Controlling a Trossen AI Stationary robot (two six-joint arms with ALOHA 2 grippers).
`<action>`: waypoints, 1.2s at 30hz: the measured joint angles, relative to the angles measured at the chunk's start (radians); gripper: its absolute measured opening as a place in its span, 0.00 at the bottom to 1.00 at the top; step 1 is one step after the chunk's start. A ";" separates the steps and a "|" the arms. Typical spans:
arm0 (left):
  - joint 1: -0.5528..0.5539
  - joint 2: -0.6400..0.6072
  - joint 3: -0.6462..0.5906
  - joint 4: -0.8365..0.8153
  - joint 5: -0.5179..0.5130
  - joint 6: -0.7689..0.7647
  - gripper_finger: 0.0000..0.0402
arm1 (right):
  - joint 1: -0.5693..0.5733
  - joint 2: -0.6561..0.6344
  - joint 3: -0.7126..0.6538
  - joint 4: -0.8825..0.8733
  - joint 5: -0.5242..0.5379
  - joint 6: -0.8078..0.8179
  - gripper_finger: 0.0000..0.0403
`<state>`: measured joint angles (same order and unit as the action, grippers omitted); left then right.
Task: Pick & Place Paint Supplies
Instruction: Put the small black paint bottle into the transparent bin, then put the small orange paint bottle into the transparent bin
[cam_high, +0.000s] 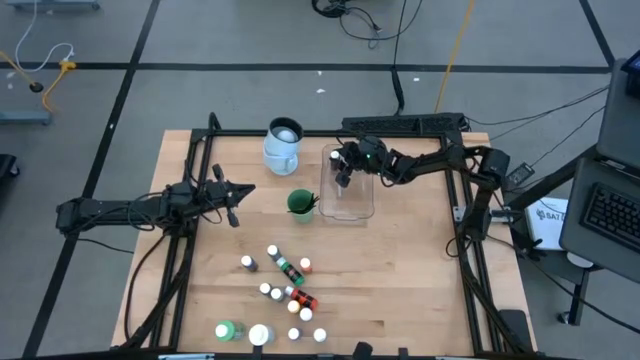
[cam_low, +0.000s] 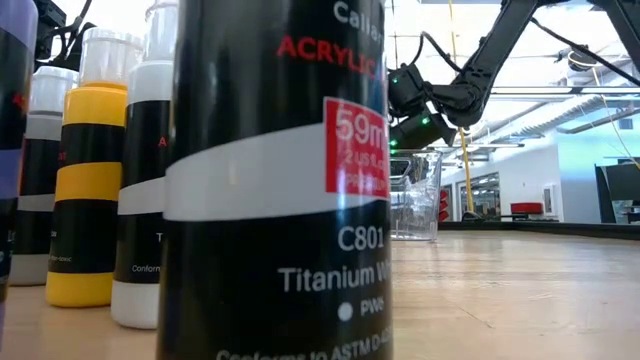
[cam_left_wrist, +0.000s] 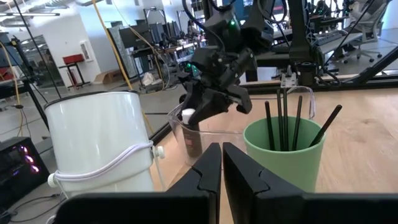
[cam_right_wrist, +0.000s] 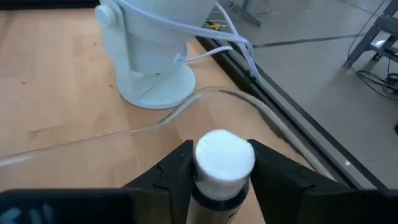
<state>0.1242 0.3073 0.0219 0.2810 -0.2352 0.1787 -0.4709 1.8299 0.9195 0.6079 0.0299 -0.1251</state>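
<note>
Paint bottle (cam_right_wrist: 224, 163) sits between my right gripper's (cam_high: 343, 170) fingers, over the clear plastic tub (cam_high: 348, 205) at twelve o'clock on the table (cam_high: 420, 270).

Largest first: the tub lies just beside the pale jug (cam_high: 283, 145) and the green cup (cam_high: 300, 203) holding the dark brushes (cam_left_wrist: 281, 124). My right arm reaches over the tub's far end, white cap upward between the fingers; they look to be easing off, so I cannot tell whether the grip holds or has let go. I judge this the drop-off step. Next I should lift clear and go for the small bottles (cam_high: 285, 290) clustered at six o'clock. My left gripper (cam_high: 232, 193), clenched empty, waits at nine o'clock.
</note>
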 joint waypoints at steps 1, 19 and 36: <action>0.000 0.000 0.000 0.000 0.000 0.000 0.05 | 0.000 -0.004 0.000 0.001 0.000 0.000 0.37; 0.000 0.000 0.000 -0.006 0.000 0.022 0.05 | 0.170 -0.504 -0.021 -0.290 -0.006 -0.029 0.49; 0.000 0.000 0.000 0.001 0.000 -0.004 0.05 | 0.602 -0.704 -0.789 0.466 0.107 -0.135 0.01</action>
<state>0.1242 0.3077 0.0223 0.2817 -0.2352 0.1746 0.1306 1.1255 0.1304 1.0739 0.1371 -0.2603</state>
